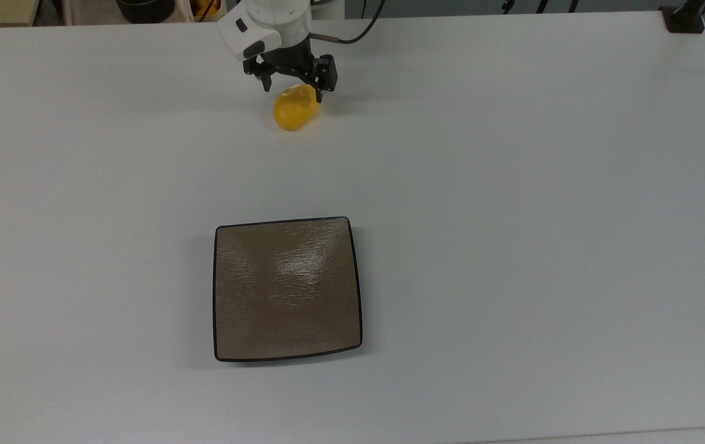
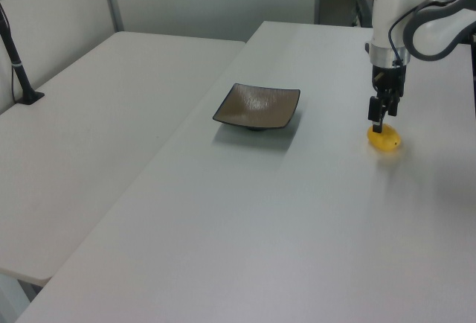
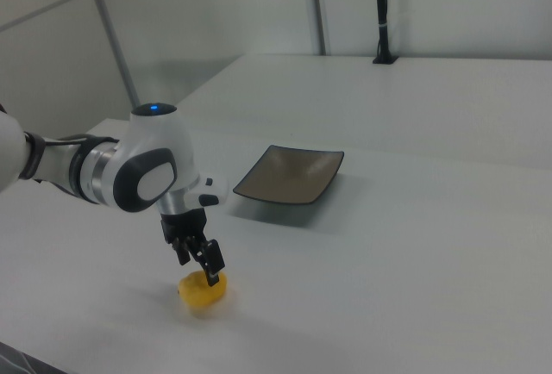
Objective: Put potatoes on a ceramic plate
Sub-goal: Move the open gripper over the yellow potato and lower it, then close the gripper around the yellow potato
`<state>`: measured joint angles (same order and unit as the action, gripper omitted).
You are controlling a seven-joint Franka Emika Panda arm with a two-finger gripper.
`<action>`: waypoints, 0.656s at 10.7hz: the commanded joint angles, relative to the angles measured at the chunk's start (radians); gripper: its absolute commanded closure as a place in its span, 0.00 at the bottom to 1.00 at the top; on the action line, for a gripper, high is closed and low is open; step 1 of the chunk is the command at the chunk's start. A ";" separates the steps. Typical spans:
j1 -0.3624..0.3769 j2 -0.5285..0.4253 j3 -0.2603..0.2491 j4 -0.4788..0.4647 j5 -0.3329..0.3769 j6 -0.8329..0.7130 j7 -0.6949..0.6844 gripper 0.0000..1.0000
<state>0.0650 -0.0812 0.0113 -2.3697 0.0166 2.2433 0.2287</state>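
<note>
A glossy yellow-orange potato (image 1: 296, 110) (image 2: 385, 140) (image 3: 204, 293) lies on the white table, toward the top view's upper edge. My gripper (image 1: 292, 90) (image 2: 377, 123) (image 3: 201, 262) hangs low just over the potato's far end, open, with one finger on each side of it and nothing gripped. The square grey-brown ceramic plate (image 1: 288, 290) (image 2: 257, 106) (image 3: 289, 175) with its thin black rim sits bare on the table, well below the potato in the top view.
A black post base (image 1: 685, 18) stands at the table's corner at the top view's upper right. A second white table (image 2: 89, 137) adjoins at the left view's left, with a black pole (image 2: 18, 62) on it.
</note>
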 commanded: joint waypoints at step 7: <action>-0.008 0.027 0.010 -0.129 -0.059 0.233 0.028 0.36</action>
<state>0.0650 -0.0580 0.0114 -2.4794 -0.0004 2.4427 0.2295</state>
